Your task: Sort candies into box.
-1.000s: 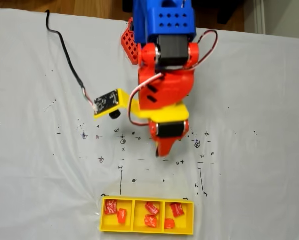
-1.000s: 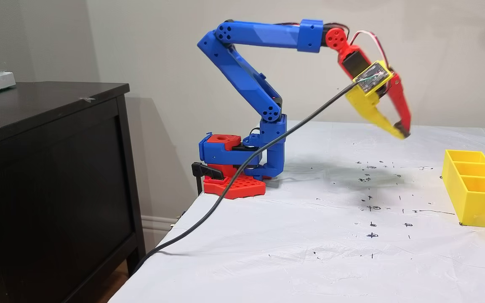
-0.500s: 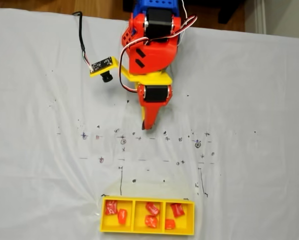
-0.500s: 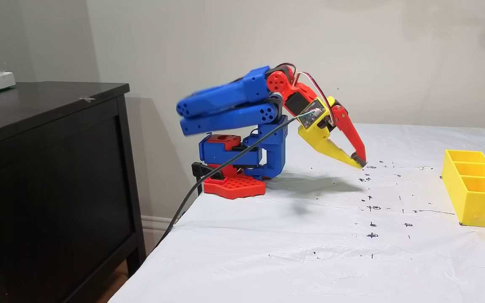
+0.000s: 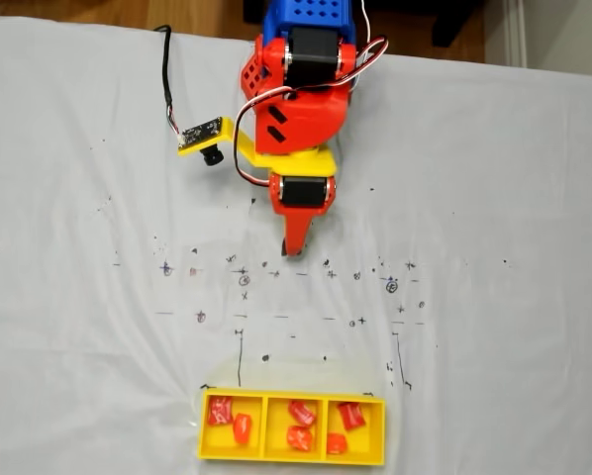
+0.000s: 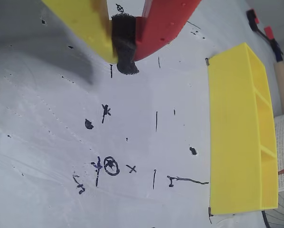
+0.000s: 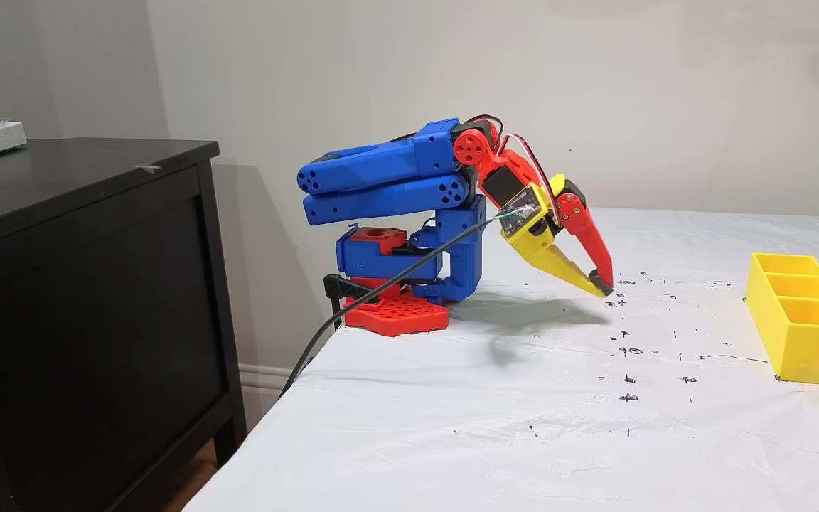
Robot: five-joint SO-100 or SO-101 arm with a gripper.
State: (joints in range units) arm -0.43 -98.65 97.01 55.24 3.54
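The box (image 5: 291, 457) is a long yellow tray with three compartments, lying near the bottom edge of a fixed view. Several red candies lie inside it, two per compartment: left (image 5: 220, 411), middle (image 5: 302, 412) and right (image 5: 351, 415). The arm is folded back over its base. My gripper (image 5: 294, 249) points down at the sheet, well short of the box, just above the pen marks. It is shut and holds nothing; in the wrist view the gripper (image 6: 124, 52) has its black pads pressed together. The box (image 7: 807, 348) stands far to the right of the gripper (image 7: 603, 288).
White sheet with black pen marks (image 6: 111, 166) covers the table. The arm's red base (image 7: 395, 313) sits at the table's far edge. A black cable (image 7: 381, 291) runs off it to the small camera board (image 5: 202, 131). A dark cabinet (image 7: 82, 284) stands left of the table.
The arm has folded back from its raised, stretched pose and lowered the gripper toward the sheet near the base. In the last half second it only settled slightly. The gripper stayed shut.
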